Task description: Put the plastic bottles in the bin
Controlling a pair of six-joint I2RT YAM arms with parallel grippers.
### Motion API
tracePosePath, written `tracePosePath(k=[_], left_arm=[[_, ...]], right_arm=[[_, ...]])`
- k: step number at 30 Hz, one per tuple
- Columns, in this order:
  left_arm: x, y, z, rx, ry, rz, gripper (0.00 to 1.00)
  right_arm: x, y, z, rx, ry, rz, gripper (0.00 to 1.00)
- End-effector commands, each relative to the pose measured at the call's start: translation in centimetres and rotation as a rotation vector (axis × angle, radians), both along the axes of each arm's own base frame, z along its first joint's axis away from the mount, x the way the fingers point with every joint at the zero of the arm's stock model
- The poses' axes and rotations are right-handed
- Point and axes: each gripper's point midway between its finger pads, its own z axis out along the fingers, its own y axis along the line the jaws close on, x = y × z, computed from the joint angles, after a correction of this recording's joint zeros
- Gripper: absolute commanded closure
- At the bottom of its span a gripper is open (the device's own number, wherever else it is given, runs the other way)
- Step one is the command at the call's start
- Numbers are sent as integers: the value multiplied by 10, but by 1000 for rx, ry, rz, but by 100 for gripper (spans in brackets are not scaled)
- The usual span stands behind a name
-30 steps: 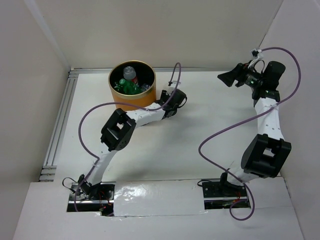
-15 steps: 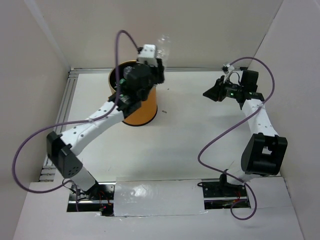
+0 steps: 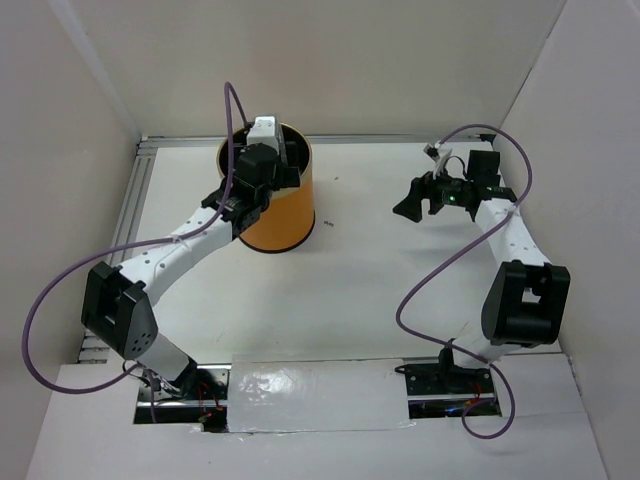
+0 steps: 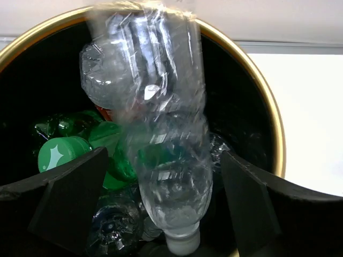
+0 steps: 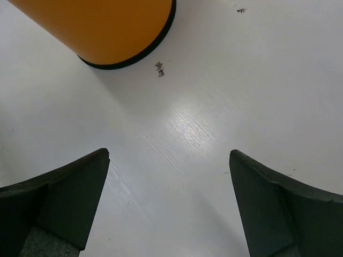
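Left claw (image 4: 165, 155) gapes over the bin (image 4: 270, 123), a clear bottle (image 4: 161, 107) loose between its fingers (image 4: 69, 198), cap down; right claw (image 5: 169, 154) open, empty.

White desk (image 3: 350, 280) enclosed by pale wall panels (image 3: 400, 60). A grooved aluminium rail (image 3: 115, 250) runs along the desk's left edge. Small dark specks (image 5: 159, 69) lie on its far half. A glossy silver tape strip (image 3: 315, 385) covers the near edge.
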Motion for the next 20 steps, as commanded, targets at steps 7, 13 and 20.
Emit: tracePosePath(k=[7, 13, 20], left_arm=[[-42, -15, 146, -151, -292, -149, 0], [-96, -4, 166, -179, -402, -340, 0], [-117, 79, 52, -147, -274, -152, 0]], right_arm=[[3, -1, -2, -73, 2, -17, 0], [20, -22, -4, -97, 43, -268, 0], [18, -45, 2, -168, -16, -463, 0]])
